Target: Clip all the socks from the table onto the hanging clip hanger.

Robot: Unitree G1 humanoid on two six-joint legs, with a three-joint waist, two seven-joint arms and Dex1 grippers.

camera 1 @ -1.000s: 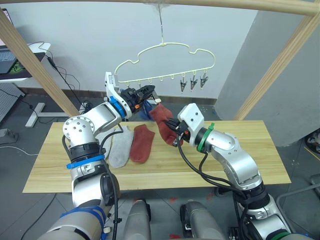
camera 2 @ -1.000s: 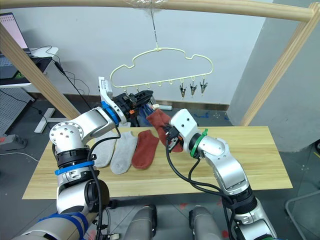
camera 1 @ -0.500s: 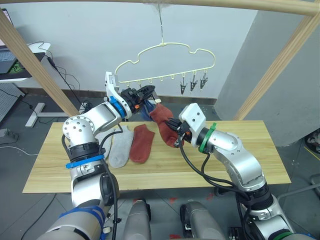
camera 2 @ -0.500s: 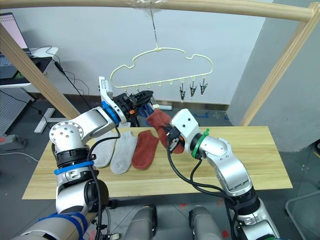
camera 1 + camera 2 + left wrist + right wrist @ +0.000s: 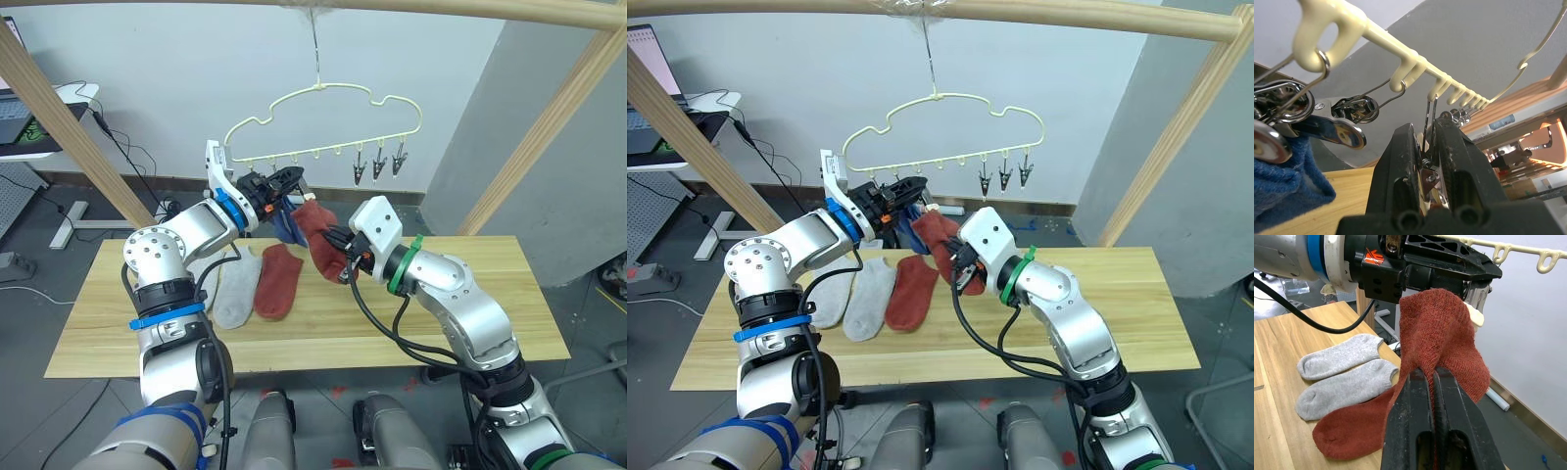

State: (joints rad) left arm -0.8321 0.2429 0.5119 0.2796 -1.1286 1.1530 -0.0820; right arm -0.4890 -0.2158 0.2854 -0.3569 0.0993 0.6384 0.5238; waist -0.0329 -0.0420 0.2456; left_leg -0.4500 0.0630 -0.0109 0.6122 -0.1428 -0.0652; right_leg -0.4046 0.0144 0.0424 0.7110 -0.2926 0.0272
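Leftmost on the desk (image 5: 470, 294), at about 9 o'clock from its middle, two light grey socks (image 5: 235, 288) lie side by side, and a rust red sock (image 5: 277, 282) lies flat just beside them toward 3 o'clock. Above them, toward 12 o'clock, the left gripper (image 5: 1426, 157) has its fingers pressed onto a metal clip (image 5: 1428, 169) on the bottom bar of the clip hanger (image 5: 323, 122), which hangs by its hook from the wooden pole (image 5: 392, 8). A blue sock (image 5: 1283, 171) hangs from the clips at the hanger's left end. Just at 3 o'clock of the left gripper, the right gripper (image 5: 1434, 382) is closed on a second rust red sock (image 5: 318, 235), held up off the desk with its top edge just below the clip in the left gripper's fingertips. Three bare clips (image 5: 377, 162) hang at the hanger's right end.
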